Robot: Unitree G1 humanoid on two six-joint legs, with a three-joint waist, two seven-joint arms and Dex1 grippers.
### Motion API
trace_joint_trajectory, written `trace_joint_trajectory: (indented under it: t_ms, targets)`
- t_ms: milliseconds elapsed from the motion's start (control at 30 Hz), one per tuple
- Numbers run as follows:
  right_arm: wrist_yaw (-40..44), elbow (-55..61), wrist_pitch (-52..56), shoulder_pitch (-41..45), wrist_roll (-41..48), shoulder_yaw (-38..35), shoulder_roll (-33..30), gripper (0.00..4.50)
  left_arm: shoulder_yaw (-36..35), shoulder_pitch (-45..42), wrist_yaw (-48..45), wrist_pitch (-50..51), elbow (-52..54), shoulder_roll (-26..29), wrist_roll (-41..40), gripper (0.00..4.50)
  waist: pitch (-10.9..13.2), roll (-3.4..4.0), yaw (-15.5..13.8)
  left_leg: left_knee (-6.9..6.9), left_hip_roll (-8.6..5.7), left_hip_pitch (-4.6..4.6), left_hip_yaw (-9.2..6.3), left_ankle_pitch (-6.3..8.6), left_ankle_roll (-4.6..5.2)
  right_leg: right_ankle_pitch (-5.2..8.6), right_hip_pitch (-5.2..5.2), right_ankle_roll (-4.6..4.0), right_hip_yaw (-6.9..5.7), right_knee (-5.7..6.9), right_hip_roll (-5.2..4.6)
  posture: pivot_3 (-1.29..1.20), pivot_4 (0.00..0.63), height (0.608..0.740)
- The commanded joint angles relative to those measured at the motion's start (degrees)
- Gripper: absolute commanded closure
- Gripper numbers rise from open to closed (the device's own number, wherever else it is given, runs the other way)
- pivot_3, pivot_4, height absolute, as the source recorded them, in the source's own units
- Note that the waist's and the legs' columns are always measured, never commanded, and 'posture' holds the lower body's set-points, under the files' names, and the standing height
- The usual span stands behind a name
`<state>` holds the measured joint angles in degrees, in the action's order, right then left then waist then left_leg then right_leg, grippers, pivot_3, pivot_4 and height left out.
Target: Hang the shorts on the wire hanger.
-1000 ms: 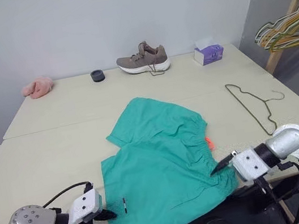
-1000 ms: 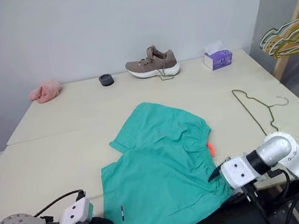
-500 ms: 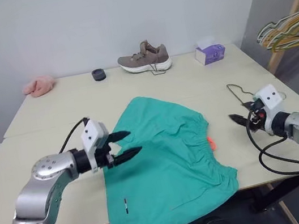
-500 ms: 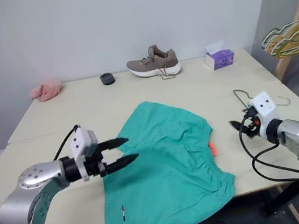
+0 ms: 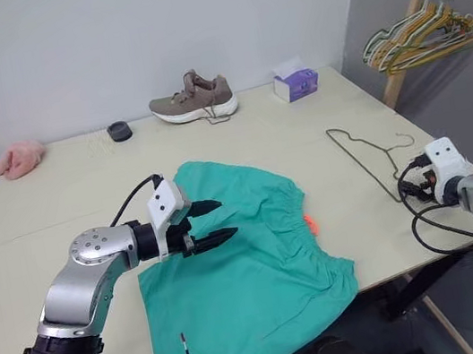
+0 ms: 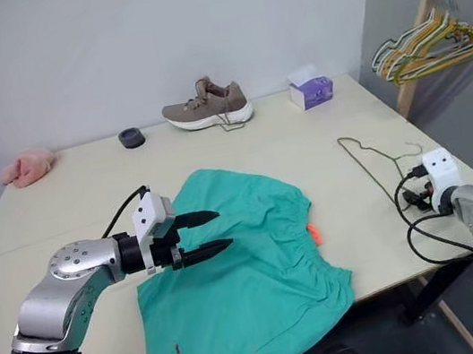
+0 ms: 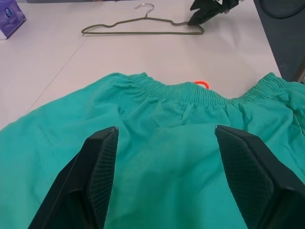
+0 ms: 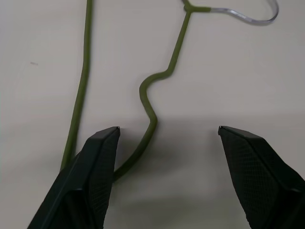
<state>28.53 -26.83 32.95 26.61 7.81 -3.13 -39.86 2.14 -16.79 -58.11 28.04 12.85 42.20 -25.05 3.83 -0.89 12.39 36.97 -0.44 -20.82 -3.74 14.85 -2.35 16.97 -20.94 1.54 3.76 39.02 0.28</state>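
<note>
The teal shorts (image 5: pixel 244 276) lie flat on the table, with the elastic waistband and an orange drawstring (image 5: pixel 311 224) toward the right and a leg hanging over the front edge. My left gripper (image 5: pixel 223 218) hovers open just above their left part, its fingers (image 7: pixel 100 167) spread over the cloth and holding nothing. To the right of the shorts the thin olive wire hanger (image 5: pixel 360 164) lies flat on the table, its hook toward the right edge. My right gripper (image 5: pixel 407 189) is open at the hanger's near end, and the wire (image 8: pixel 150 109) runs between its spread fingers (image 8: pixel 97 162).
A brown shoe (image 5: pixel 193 101), a purple tissue box (image 5: pixel 296 85), a small black round thing (image 5: pixel 119 130) and a pink fuzzy cloth (image 5: pixel 17 159) line the table's far edge. A wooden rack with bunched coloured hangers (image 5: pixel 415 24) stands beyond the right edge. Cables trail from my right wrist.
Both grippers moved away from the table's front edge; the left came over the shorts, the right swung out to the hanger's near end. The camera has turned to the right.
</note>
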Motion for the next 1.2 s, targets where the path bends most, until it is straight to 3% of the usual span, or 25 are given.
trace_joint_trajectory:
  t_ms: [33,233,400,567,600,767,933,1200]
  targets:
    - [0.98,-2.56,-2.47,3.74,-1.25,-0.01,-0.06,0.99,-0.78,-1.09,0.14,-0.86,1.08,-0.14,-0.01,1.08,0.0,0.0,0.27,0.01,0.0,0.0,0.02,0.0,0.0,-0.01,0.0,0.02,0.02,0.0,0.0,-0.21,0.0,0.74]
    - [6.42,-10.84,5.48,7.25,0.43,0.54,1.38,0.99,-0.34,-1.3,0.12,-1.17,1.32,-0.3,0.37,1.08,-0.04,-0.04,0.41,0.04,0.01,0.01,0.19,0.0,0.0,-0.07,-0.06,0.12,0.22,0.0,0.02,-0.22,0.0,0.74]
    - [9.35,-16.77,8.75,8.49,-1.54,3.15,1.7,2.6,0.26,-1.81,0.19,-1.02,1.58,-0.92,0.78,1.04,-0.72,-0.61,0.44,0.03,0.09,0.04,0.2,0.0,0.01,-0.09,-0.05,0.14,0.23,-0.01,0.1,-0.22,0.0,0.74]
    - [3.27,-22.01,6.12,9.34,-4.03,2.49,3.54,4.31,0.28,-1.84,0.65,-0.71,1.82,-1.46,0.68,1.04,-1.51,-1.24,0.41,0.03,0.12,0.18,0.1,0.01,0.0,-0.09,0.17,0.14,0.17,-0.06,0.12,-0.22,0.0,0.74]
    - [2.07,-22.47,4.97,9.56,-4.2,1.97,3.74,4.48,0.11,-1.58,0.82,-0.68,1.68,-1.47,0.72,1.04,-1.59,-1.37,0.37,0.02,0.12,0.28,0.08,0.02,0.01,-0.09,0.3,0.14,0.14,-0.11,0.12,-0.22,0.0,0.74]
    - [2.1,-17.69,-2.87,9.53,-6.23,3.75,3.12,4.48,-1.51,-1.2,2.55,-0.96,-0.98,-1.49,1.37,1.04,-1.7,-1.52,0.26,0.01,0.07,0.79,0.07,0.15,0.14,-0.08,0.91,0.14,0.18,-0.42,0.1,-0.22,0.0,0.74]
    - [3.03,-7.06,-8.75,8.77,-8.2,5.15,2.32,4.5,-4.49,-4.48,6.45,-2.0,-8.76,-1.6,3.02,0.02,-1.3,-0.9,0.48,0.01,0.06,0.66,0.17,0.22,0.25,-0.09,0.7,0.15,0.31,-0.35,0.1,-0.23,0.0,0.74]
    - [3.05,5.85,-16.92,7.76,-11.86,7.11,1.9,4.5,-9.56,-12.0,9.79,0.0,-20.32,-0.97,2.87,0.02,-1.19,-0.54,0.59,0.04,0.09,-0.08,0.21,0.21,0.25,-0.1,-0.2,0.16,0.36,-0.02,-0.03,-0.23,0.0,0.74]
